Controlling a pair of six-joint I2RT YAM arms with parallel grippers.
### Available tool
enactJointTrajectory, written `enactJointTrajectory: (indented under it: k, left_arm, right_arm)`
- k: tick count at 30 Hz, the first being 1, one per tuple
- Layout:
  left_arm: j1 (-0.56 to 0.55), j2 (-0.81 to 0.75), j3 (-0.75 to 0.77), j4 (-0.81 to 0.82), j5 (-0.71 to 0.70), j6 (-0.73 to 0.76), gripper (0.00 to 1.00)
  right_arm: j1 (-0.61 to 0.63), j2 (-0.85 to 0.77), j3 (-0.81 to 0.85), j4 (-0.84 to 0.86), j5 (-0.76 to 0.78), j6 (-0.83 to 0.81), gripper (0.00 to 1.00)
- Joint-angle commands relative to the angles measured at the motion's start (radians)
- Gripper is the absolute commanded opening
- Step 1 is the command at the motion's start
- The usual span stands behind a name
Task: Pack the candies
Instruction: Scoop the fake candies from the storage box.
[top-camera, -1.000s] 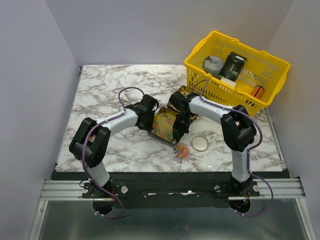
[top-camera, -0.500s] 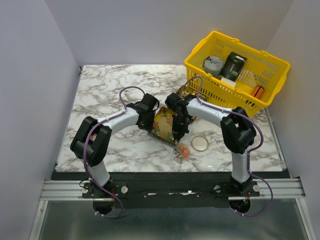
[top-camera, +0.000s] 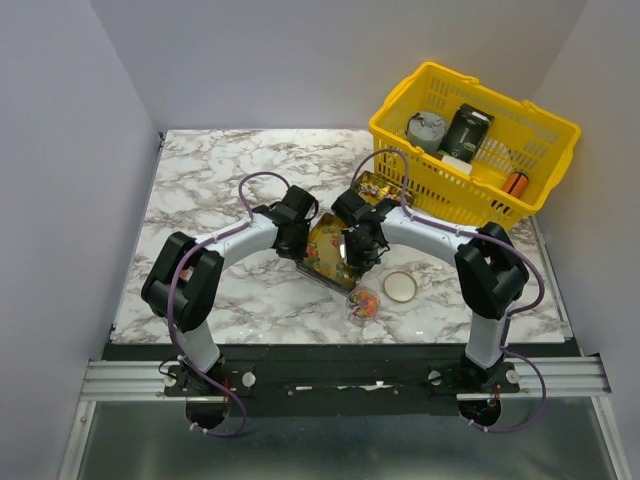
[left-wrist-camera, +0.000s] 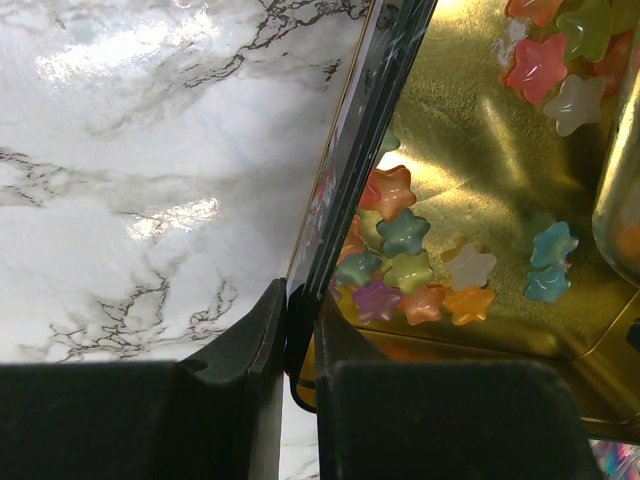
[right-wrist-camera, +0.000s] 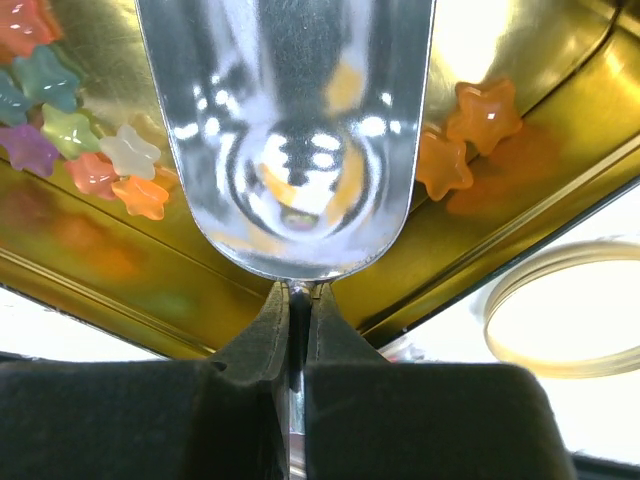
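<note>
Gold tin (left-wrist-camera: 470, 170) pinched by left hand (left-wrist-camera: 300, 312), steel scoop (right-wrist-camera: 290, 130) by right hand (right-wrist-camera: 298, 302).

Some candies (left-wrist-camera: 405, 232) partly behind tin wall (left-wrist-camera: 370, 130)

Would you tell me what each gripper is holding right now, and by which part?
The left gripper pinches the gold tin by its side wall; the right gripper clamps the metal scoop by its thin handle.

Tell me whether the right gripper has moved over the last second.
Yes. The right gripper has drawn back from the white ring, toward the far side of the view.
</note>
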Motion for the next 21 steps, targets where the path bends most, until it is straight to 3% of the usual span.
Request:
enactJointTrajectory:
  k: [1,14,21]
  left_arm:
    - [0.016,0.012,0.033,0.014,0.004,-0.006,0.00]
    - [0.027,0.008,0.036,0.015,-0.001,-0.009,0.00]
    - [0.030,0.003,0.030,0.020,0.002,-0.009,0.00]
  right_arm:
    - [-0.001,-0.015,-0.055,0.149,0.205,-0.072,0.00]
    - [0.033,-0.106,-0.098,0.195,0.193,-0.106,0.00]
    - [0.037,-0.161,-0.050,0.101,0.175,-0.072,0.00]
